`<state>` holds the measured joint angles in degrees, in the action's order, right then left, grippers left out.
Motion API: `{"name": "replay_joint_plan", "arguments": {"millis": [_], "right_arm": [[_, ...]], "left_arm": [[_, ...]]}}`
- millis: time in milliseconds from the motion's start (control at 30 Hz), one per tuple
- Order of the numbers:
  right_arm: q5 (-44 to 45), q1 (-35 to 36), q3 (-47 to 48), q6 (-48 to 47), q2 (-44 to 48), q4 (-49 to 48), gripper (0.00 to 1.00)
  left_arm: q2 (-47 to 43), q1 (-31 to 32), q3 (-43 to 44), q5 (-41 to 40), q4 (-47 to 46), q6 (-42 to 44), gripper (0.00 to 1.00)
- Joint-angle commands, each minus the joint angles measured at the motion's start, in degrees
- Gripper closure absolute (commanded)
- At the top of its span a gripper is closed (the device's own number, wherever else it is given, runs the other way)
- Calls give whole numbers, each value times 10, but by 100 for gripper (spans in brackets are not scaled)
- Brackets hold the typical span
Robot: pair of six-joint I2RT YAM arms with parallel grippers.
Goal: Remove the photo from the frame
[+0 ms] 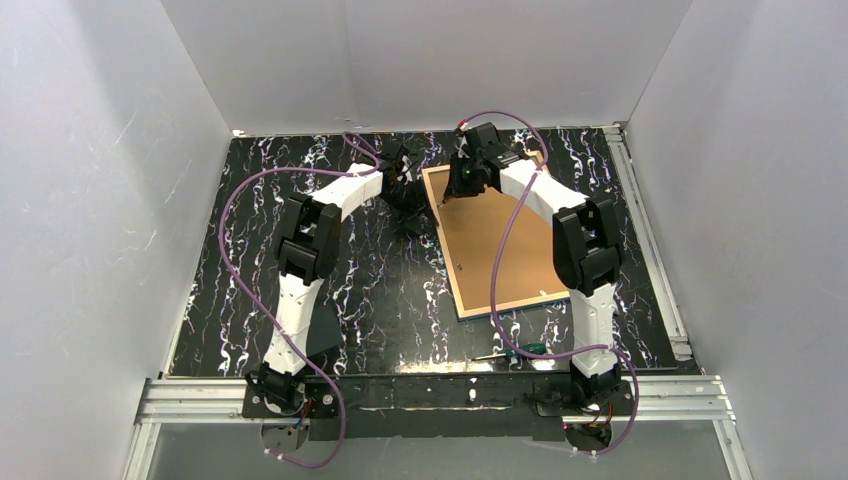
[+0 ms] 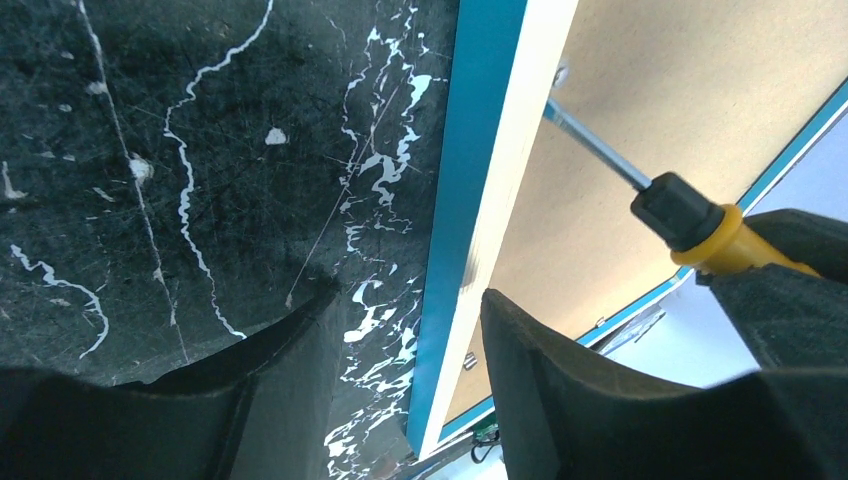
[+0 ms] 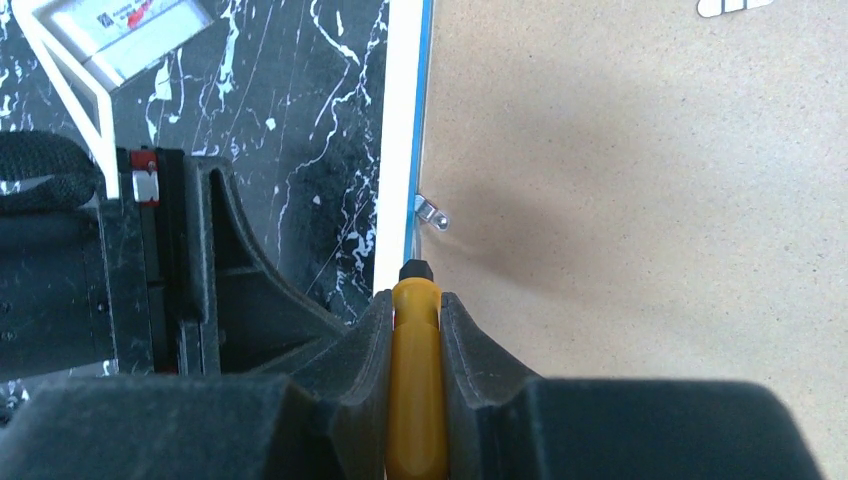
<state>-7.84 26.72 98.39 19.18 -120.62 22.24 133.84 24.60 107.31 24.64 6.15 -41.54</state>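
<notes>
On the marbled table (image 2: 150,200), the frame (image 2: 470,180) edge sits within released left gripper (image 2: 410,295); right gripper (image 3: 415,300) grasps screwdriver (image 3: 417,400).

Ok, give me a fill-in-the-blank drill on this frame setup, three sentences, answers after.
1. The right end effector is shut on a ____-handled screwdriver.
2. The frame lies with its ____ backing board facing up.
3. The left end effector straddles the frame's rail with its jaws ____.
Missing words: yellow; brown; open.
</notes>
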Motion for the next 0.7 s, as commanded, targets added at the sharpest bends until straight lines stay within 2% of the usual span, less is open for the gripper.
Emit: {"name": "replay_joint_plan", "arguments": {"millis": [0, 67, 333, 667], "right_arm": [[110, 3, 31, -6, -18, -6, 99], [133, 5, 30, 3, -15, -8, 99], [123, 4, 65, 15, -31, -10, 99], [164, 4, 119, 8, -44, 6, 99]], "left_arm": [[56, 11, -39, -63, 126, 29, 47], [57, 11, -38, -66, 127, 30, 47], [62, 14, -33, -69, 134, 31, 41], [47, 25, -50, -79, 128, 46, 37]]}}
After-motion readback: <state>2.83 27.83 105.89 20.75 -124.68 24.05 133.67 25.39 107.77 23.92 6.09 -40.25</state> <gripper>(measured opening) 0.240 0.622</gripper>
